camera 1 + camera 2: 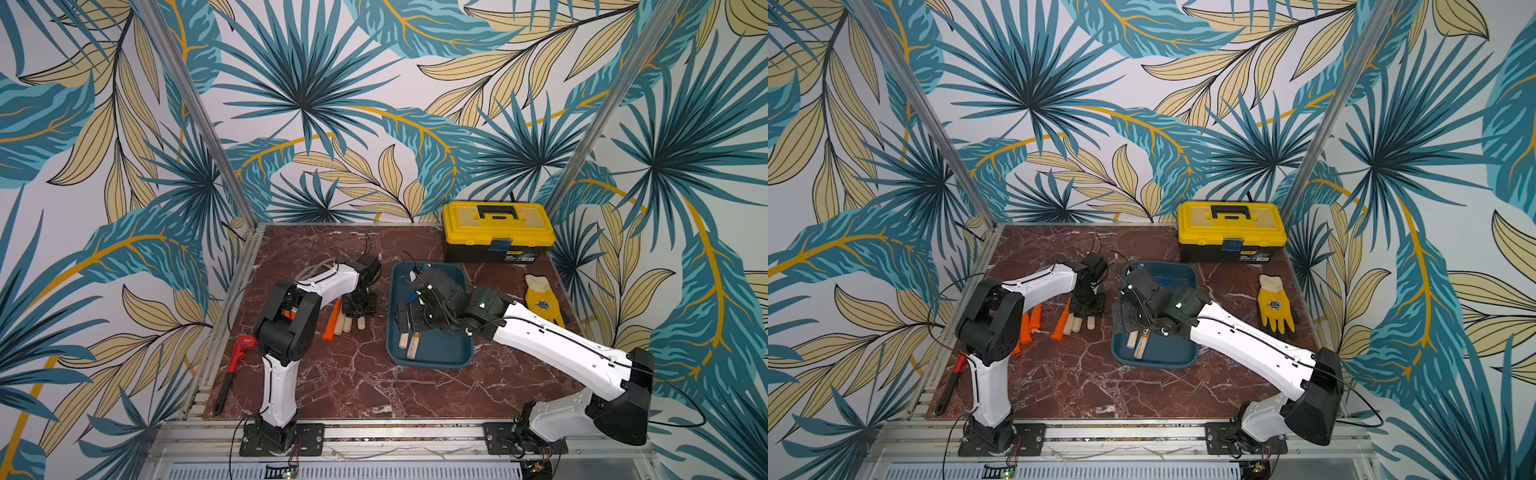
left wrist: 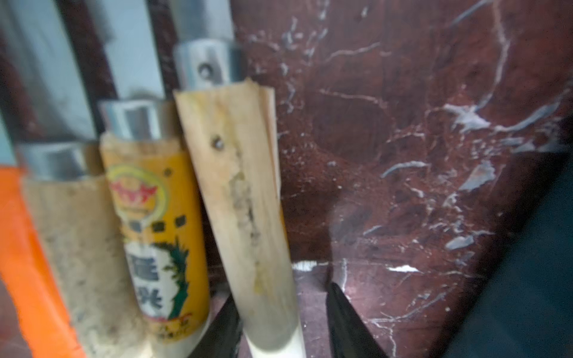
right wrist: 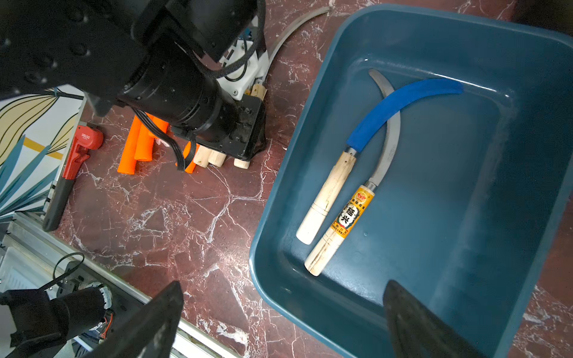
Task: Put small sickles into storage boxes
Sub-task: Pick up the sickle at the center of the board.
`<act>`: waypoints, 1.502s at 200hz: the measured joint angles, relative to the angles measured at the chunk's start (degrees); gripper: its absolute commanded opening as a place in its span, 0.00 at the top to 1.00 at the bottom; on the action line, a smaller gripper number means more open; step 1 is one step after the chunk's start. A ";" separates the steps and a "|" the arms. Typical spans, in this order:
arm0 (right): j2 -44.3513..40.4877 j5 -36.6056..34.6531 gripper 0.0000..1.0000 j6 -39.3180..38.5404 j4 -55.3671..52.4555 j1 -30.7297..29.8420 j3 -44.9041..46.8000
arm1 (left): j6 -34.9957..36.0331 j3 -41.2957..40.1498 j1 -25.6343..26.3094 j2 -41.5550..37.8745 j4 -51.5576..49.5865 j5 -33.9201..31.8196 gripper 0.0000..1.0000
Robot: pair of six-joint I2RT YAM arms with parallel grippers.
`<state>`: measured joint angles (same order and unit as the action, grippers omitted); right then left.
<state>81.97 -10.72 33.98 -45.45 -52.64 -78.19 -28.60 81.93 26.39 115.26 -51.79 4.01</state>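
Left pincer point(image 2: 280, 293) low, jaws parted; right pincer point(image 3: 283, 283) spread wide

Teal-blue tray point(image 3: 449, 186); red-brown marble tbl point(image 3: 186, 217), white veins; yellow/black toolbox point(image 1: 498, 226); sickle handles point(image 3: 136, 148) orange/pale wood; one blade point(image 3: 400, 102) blue.

Two sickles lie flat in the teal tray point(image 3: 465, 223), side by side, with their handles toward its near end. The blue sickle point(image 3: 366, 124) has a plain pale handle and the grey sickle point(image 3: 353, 214) a yellow label. The blue blade crosses over the grey one. The other sickles sit in a row on the table point(image 1: 1100, 386) beside the tray. First come the orange handles point(image 1: 1027, 328), then the wood handles point(image 1: 1077, 325), all roughly parallel, with the blades mostly hidden.
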 measured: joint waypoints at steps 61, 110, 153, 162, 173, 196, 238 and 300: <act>0.02 -0.20 0.01 0.02 -0.11 0.00 -0.46 | 1.11 -0.09 0.00 -0.02 0.39 0.28 1.00; 0.02 -0.63 0.00 0.07 -0.09 0.00 -0.48 | 0.96 -0.09 0.00 -0.20 0.46 0.76 1.00; 0.02 -0.90 0.00 0.09 -0.09 0.00 -0.55 | 0.04 -0.13 0.00 -2.08 0.55 1.60 1.00; 0.02 -1.01 0.01 0.09 -0.09 0.00 -0.63 | -0.24 -0.13 0.00 -2.91 0.55 1.62 1.00; 0.02 -1.09 0.01 0.09 -0.09 0.00 -0.79 | -0.57 -0.13 0.00 -3.91 0.50 1.68 1.00; -0.11 -1.44 0.00 0.09 -0.09 0.00 -0.96 | -1.18 -0.13 0.00 -5.97 0.37 1.77 1.00; -1.38 -2.16 0.00 0.13 -0.57 0.00 -0.98 | -1.99 -0.13 0.00 -9.01 -0.31 1.79 1.00; -4.68 -3.63 0.00 0.72 -1.66 0.00 -0.98 | -3.04 -0.13 0.42 -11.91 -1.27 2.49 1.00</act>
<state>77.30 -14.35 34.70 -47.11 -52.64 -79.18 -31.64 81.80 26.81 103.35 -53.06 6.50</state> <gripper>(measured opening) 0.994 0.241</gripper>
